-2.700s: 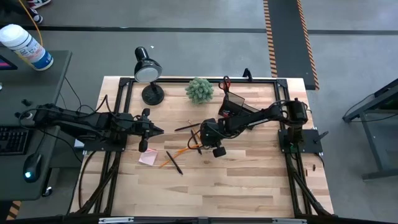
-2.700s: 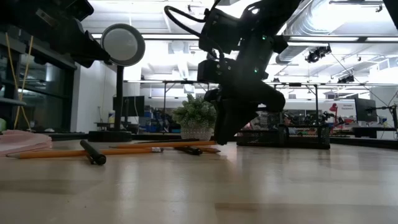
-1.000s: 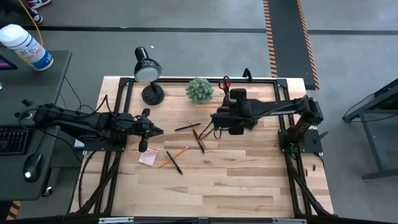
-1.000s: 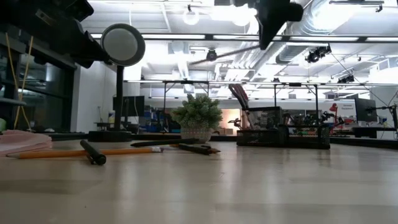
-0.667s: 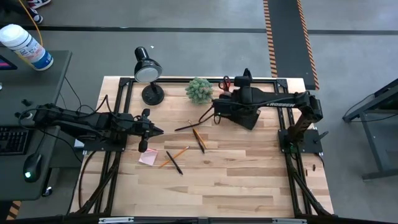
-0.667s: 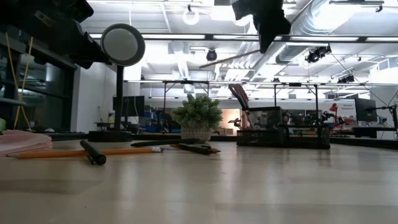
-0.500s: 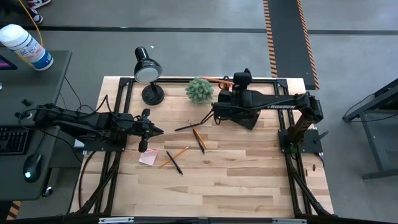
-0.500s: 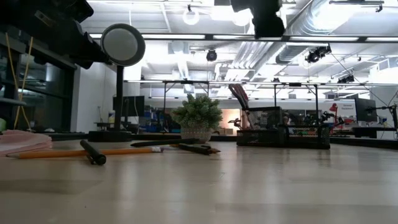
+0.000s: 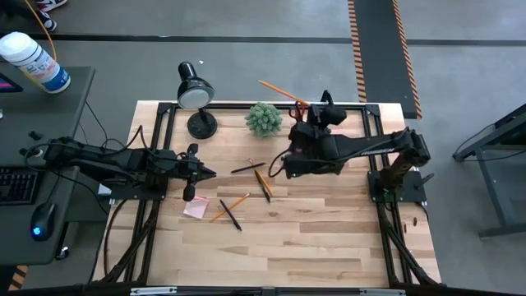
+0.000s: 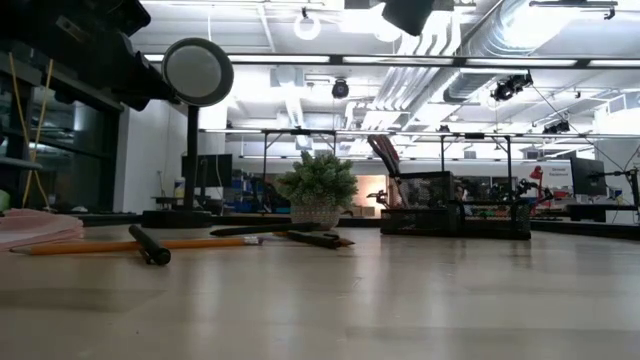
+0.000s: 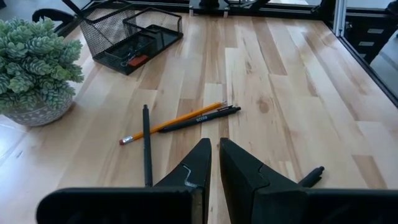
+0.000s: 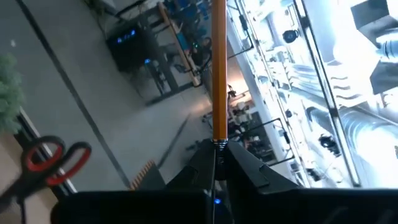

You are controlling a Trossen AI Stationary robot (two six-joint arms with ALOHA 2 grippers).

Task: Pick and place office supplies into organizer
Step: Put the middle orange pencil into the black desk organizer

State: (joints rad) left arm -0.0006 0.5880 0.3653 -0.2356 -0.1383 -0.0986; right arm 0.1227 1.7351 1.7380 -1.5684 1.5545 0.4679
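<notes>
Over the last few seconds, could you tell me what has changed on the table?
The right end effector rose from the table's middle, carrying an orange pencil back toward the organizer and tilting it upward. The left end effector, shut, and the remaining pens stayed put.

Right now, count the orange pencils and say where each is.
3. One orange pencil is held aloft by the right gripper; a second lies mid-table beside a black pen; a third lies near the pink pad. Others may be hidden.

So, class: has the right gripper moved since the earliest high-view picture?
Yes. The right gripper, shut on an orange pencil, has gone from mid-table, near the loose pens, toward the far edge, and is now beside the plant.
</notes>
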